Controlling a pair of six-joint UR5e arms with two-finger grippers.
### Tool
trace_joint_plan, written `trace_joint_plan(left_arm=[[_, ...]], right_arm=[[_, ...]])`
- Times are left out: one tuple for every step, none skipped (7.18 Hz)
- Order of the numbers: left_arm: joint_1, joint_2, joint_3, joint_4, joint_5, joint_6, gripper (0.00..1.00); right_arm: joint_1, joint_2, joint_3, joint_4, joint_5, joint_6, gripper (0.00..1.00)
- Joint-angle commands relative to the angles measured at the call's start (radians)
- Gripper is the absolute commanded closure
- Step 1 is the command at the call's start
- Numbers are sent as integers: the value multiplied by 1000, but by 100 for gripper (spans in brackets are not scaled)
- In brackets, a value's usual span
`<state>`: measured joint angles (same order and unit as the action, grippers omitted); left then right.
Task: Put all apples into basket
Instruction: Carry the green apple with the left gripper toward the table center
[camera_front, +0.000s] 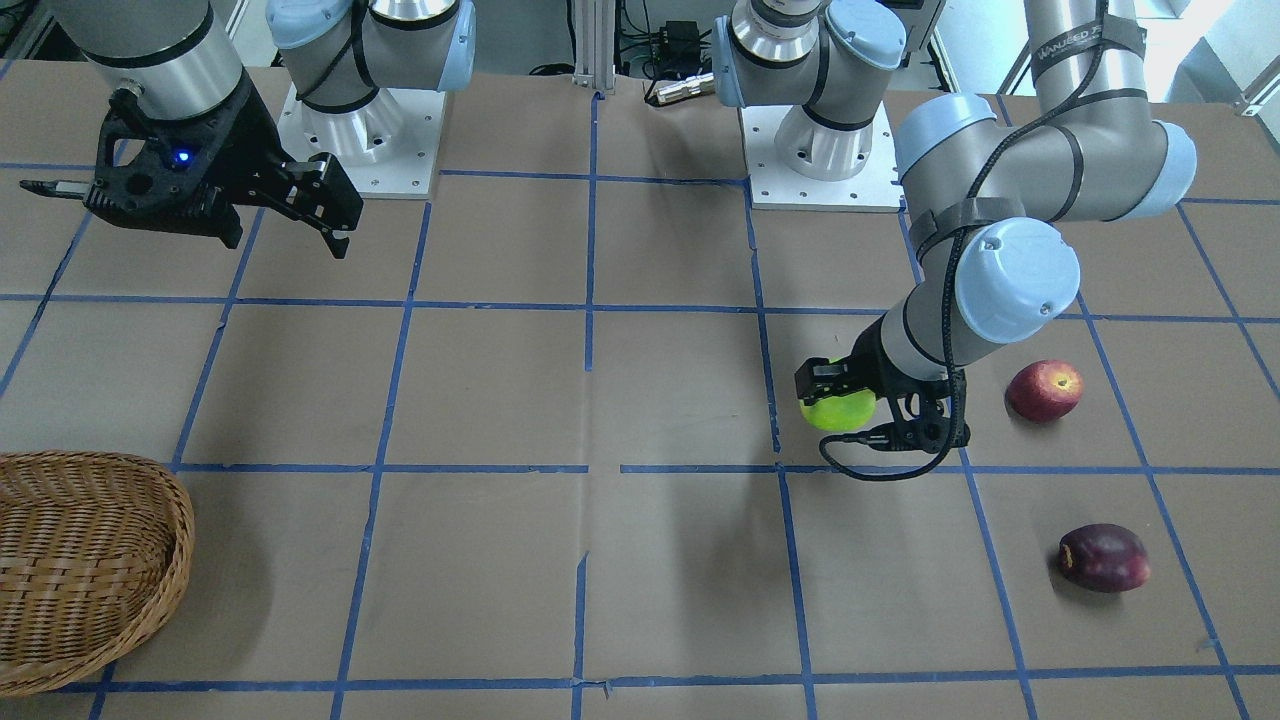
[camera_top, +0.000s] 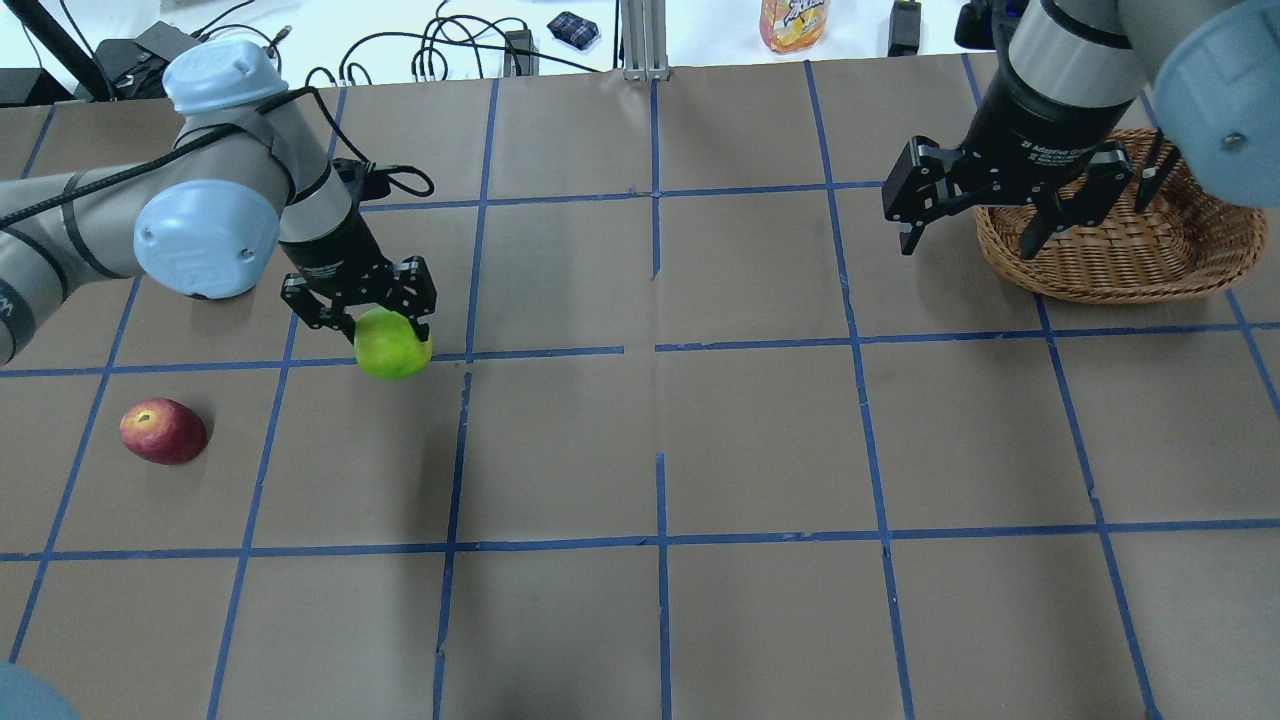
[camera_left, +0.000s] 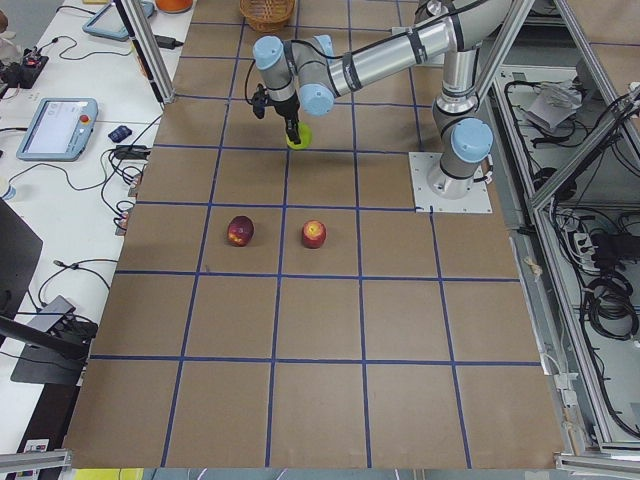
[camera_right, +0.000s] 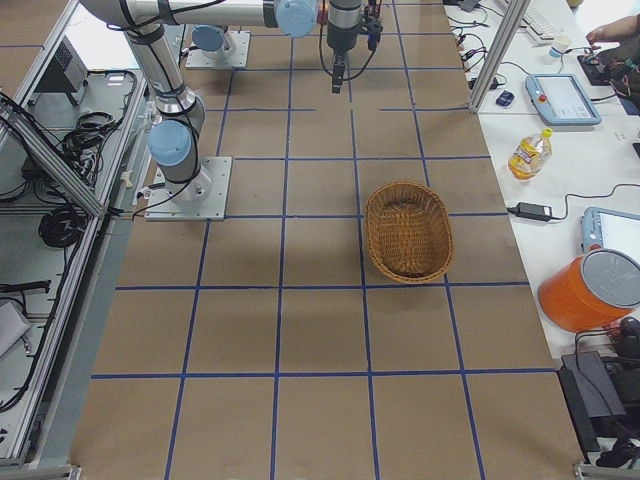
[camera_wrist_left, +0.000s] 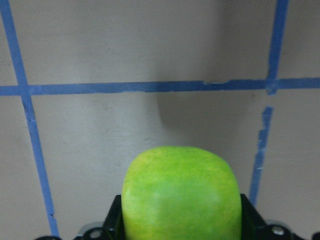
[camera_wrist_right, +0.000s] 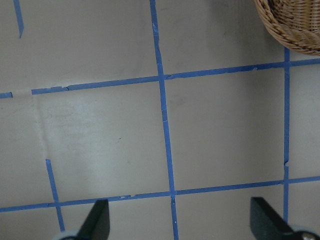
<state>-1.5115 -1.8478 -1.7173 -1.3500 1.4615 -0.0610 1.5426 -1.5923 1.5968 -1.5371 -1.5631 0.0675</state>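
My left gripper (camera_top: 368, 322) is shut on the lime-green apple (camera_top: 392, 345) and holds it well above the table; the apple fills the bottom of the left wrist view (camera_wrist_left: 181, 195) and shows in the front view (camera_front: 838, 410). The red apple (camera_front: 1043, 390) (camera_top: 163, 431) lies on the table beside that arm. The dark maroon apple (camera_front: 1103, 558) (camera_left: 240, 231) lies farther out; the overhead view does not show it. The wicker basket (camera_top: 1100, 290) (camera_front: 180, 530) stands empty on the far right side. My right gripper (camera_top: 968, 240) (camera_wrist_right: 181, 222) hangs open and empty beside the basket's inner end.
The two arm bases (camera_front: 360, 140) (camera_front: 825, 150) stand at the robot's edge of the table. A juice bottle (camera_top: 795, 20), cables and tablets lie on the bench beyond the far edge. Blue tape lines grid the brown table.
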Motion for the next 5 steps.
trace_joint_plan(left_arm=[[-144,-89,36,145,-168,-257,76],[-221,-138,39,237,-165,-288,76],[-266,-169,44,299,-162,-312,76],[-294,-194,44,305,-159,-324,76],[-324,-215,42,325,-155,-350,76]], right_arm=[[1,3,2,2,0,12,0],[1,2,2,2,-1,3,0],[1,3,2,0,0,2,0],[-1,14,2,-3,-1,0,0],[-1,15,2,-5,0,3,0]])
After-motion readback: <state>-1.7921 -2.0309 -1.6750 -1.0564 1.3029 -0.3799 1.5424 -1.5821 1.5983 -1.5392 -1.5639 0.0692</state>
